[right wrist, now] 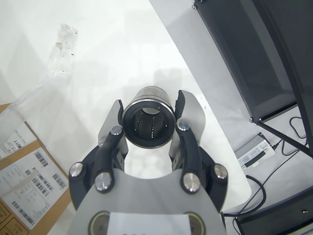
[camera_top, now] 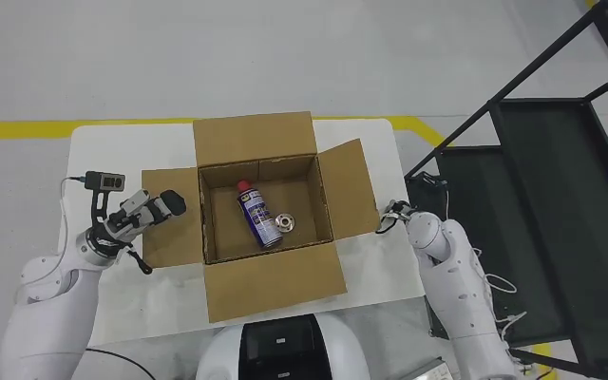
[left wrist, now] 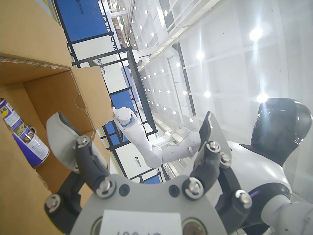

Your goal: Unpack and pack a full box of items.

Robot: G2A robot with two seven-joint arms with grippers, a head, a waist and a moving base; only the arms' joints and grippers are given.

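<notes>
One open cardboard box [camera_top: 255, 139], its four flaps spread outward, sits on a white worktop [camera_top: 114, 152]. Inside the box lie one red-capped spray can [camera_top: 257, 213] and, just beside it, one small metal ring [camera_top: 287, 224]. Just past the box's right flap, the right gripper [right wrist: 149, 99] clamps its two fingers on one steel cylindrical bearing [right wrist: 149, 123]. Over the box's left flap, the left gripper [camera_top: 169, 204] hangs with both fingers spread wide, holding nothing. One clear plastic bag [right wrist: 58, 47] lies beside the box.

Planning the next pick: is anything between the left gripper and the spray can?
The box's left wall stands between left gripper and spray can, hiding part of the can; above the can nothing visible.
</notes>
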